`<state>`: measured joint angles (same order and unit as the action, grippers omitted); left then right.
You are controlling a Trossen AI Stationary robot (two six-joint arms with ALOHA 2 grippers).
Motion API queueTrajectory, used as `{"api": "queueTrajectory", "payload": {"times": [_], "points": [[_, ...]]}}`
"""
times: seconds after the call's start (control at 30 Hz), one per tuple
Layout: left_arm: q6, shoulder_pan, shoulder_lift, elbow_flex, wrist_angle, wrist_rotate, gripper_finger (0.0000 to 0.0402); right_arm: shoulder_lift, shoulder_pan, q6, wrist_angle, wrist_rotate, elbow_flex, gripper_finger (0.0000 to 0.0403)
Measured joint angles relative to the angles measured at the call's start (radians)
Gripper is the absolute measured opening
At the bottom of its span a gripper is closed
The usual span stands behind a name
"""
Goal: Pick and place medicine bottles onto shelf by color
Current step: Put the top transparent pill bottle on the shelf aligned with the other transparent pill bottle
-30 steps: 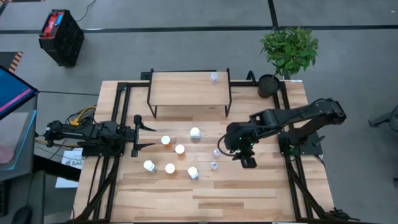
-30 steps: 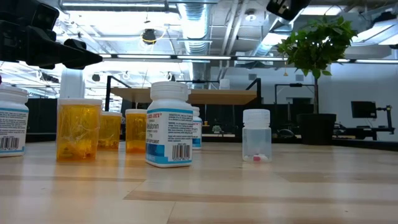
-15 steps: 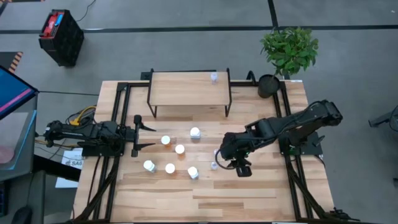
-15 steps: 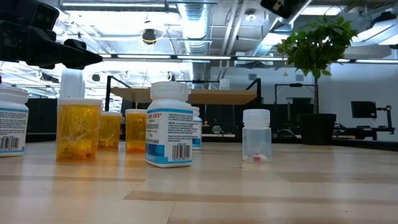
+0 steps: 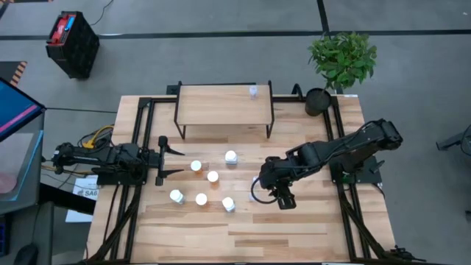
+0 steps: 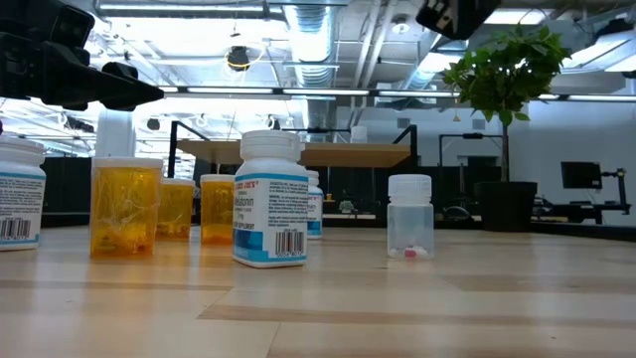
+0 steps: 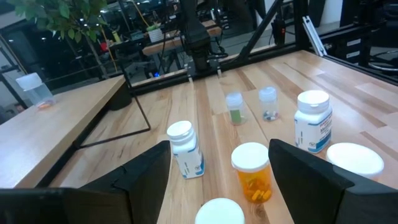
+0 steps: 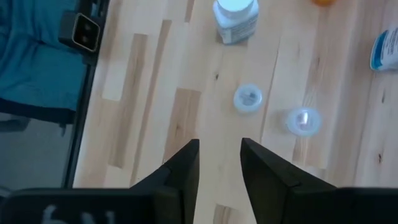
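Hanging over the shelf (image 5: 213, 105) side of nothing yet, the right gripper (image 8: 219, 155) hovers above two clear bottles (image 8: 247, 98) on the table, fingers narrowly apart and empty. The left gripper (image 7: 217, 162) waits wide open. These bottles look light, rigid, tippy (smooth plastic) — grip mid-body, below the cap.
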<state>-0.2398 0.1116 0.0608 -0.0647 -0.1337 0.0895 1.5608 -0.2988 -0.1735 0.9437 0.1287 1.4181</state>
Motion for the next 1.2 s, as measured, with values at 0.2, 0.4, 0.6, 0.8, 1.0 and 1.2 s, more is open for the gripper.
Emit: {"api": "queueTrajectory", "payload": {"times": [0.2, 0.4, 0.6, 0.8, 1.0, 1.2], "points": [[0.000, 0.000, 0.000, 0.000, 0.000, 0.000, 0.0261, -0.001, 0.007, 0.051, -0.009, 0.000, 0.000, 0.0132], [0.000, 0.000, 0.000, 0.000, 0.000, 0.000, 0.0261, -0.001, 0.014, 0.050, -0.012, 0.000, 0.000, 0.0132], [0.000, 0.000, 0.000, 0.000, 0.000, 0.000, 0.0261, -0.001, 0.014, 0.050, -0.011, 0.000, 0.000, 0.0133], [0.000, 0.000, 0.000, 0.000, 0.000, 0.000, 0.0261, -0.001, 0.016, 0.050, -0.010, 0.000, 0.000, 0.0133], [0.000, 0.000, 0.000, 0.000, 0.000, 0.000, 0.0261, -0.001, 0.025, 0.050, -0.010, 0.000, 0.000, 0.0129], [0.000, 0.000, 0.000, 0.000, 0.000, 0.000, 0.0261, -0.001, 0.032, 0.050, -0.012, -0.006, 0.001, 0.0128]]}}
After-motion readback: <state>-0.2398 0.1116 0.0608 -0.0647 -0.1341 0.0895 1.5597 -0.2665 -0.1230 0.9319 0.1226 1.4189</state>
